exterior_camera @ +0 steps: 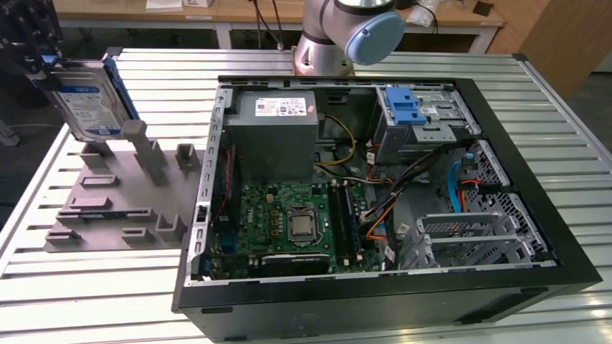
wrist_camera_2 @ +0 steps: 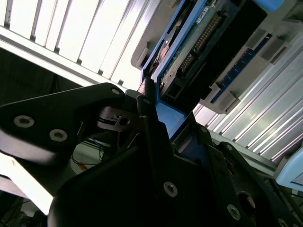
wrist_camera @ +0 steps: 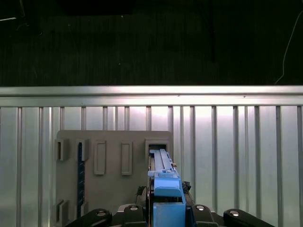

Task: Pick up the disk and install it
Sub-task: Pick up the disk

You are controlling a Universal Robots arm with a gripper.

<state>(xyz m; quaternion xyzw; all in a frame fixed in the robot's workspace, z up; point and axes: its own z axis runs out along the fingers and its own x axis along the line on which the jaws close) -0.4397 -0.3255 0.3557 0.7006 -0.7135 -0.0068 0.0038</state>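
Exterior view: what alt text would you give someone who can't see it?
A gripper holds the disk upright by its blue end at a grey rack on a slatted table. An open computer case lies to the exterior view's right of it.

Disk (exterior_camera: 91,107) over holder (exterior_camera: 115,201) — case (exterior_camera: 383,304) beside it

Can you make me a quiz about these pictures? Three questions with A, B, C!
1. Where is the disk? A. At the grey stand, outside the computer case. B. Inside the case. C. Flat on the floor.
2. What colour are the disk's rails? A. Red. B. Blue. C. Green.
3. What is the gripper doing? A. Hanging open. B. Holding a cable. C. Shut on the disk.
Answers: 1 A, it is at the stand, on the exterior view's left of the case. 2 B, blue rails frame it. 3 C, it clamps the blue handle.
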